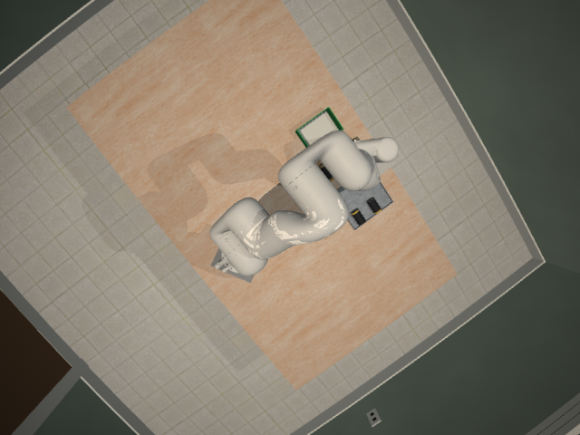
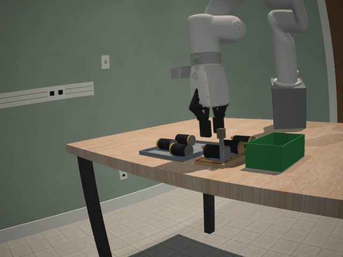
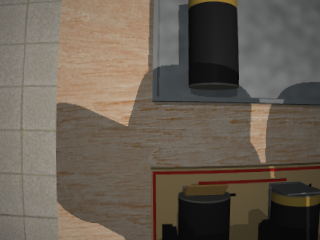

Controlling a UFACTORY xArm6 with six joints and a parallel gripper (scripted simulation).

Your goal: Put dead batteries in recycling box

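My gripper (image 2: 211, 133) is partly open with nothing between its fingers, above the holder board. Three black batteries with yellow bands (image 2: 166, 144) (image 2: 185, 139) (image 2: 181, 149) lie on the grey tray (image 1: 362, 194) (image 2: 160, 156) (image 3: 280, 50); one battery (image 3: 213, 45) shows near its edge in the wrist view. Three more batteries (image 2: 213, 151) (image 2: 233, 146) (image 2: 243, 138) lie in holders on the tan board (image 2: 202, 163) (image 3: 245, 200). The green box (image 1: 336, 119) (image 2: 263, 157) stands upright and level; its visible inside is bare. I cannot tell whether the bulb is lit.
A thin grey post (image 2: 221, 152) with a brownish block on top rises at the board's near end, close to the fingers. The box stands beside the board. The table edge (image 2: 177, 173) runs close to board and tray. My arm hides much of the board from above.
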